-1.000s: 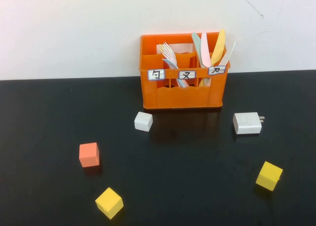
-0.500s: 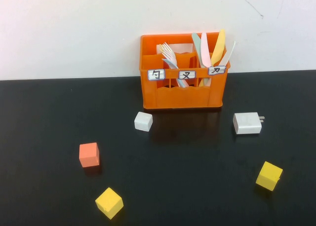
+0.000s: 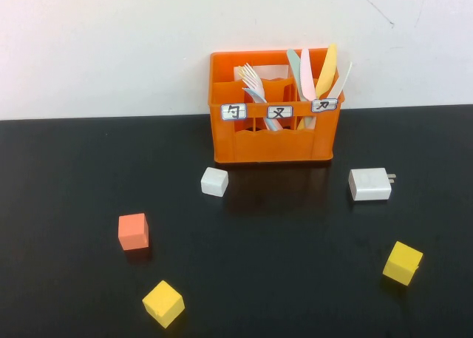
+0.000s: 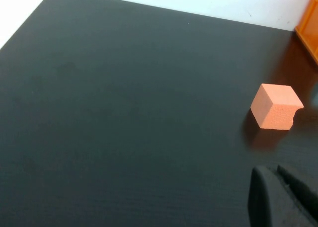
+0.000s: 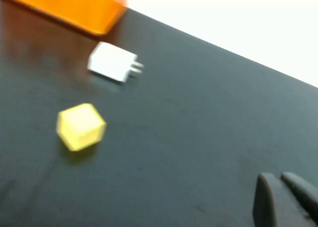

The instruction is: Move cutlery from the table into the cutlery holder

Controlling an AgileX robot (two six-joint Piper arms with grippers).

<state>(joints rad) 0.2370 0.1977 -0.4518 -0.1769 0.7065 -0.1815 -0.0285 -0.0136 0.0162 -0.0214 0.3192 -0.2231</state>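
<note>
The orange cutlery holder (image 3: pixel 273 142) stands at the back of the black table (image 3: pixel 295 234). A pale pink fork (image 3: pixel 252 78) stands in its middle compartment. A pale pink knife (image 3: pixel 306 72) and a whitish knife (image 3: pixel 341 80) stand in its right compartment. No cutlery lies on the table. Neither arm shows in the high view. My left gripper (image 4: pixel 273 173) is shut and empty, low over the table near an orange cube (image 4: pixel 276 107). My right gripper (image 5: pixel 278 178) is shut and empty over bare table; the holder's corner (image 5: pixel 74 6) is far from it.
A light blue fork (image 3: pixel 259 97), a yellow knife (image 3: pixel 327 68) and a light green knife (image 3: pixel 294 63) also stand in the holder. On the table are a white cube (image 3: pixel 214 181), an orange cube (image 3: pixel 134 231), two yellow cubes (image 3: pixel 163 303) (image 3: pixel 403 262) and a white charger (image 3: pixel 369 183).
</note>
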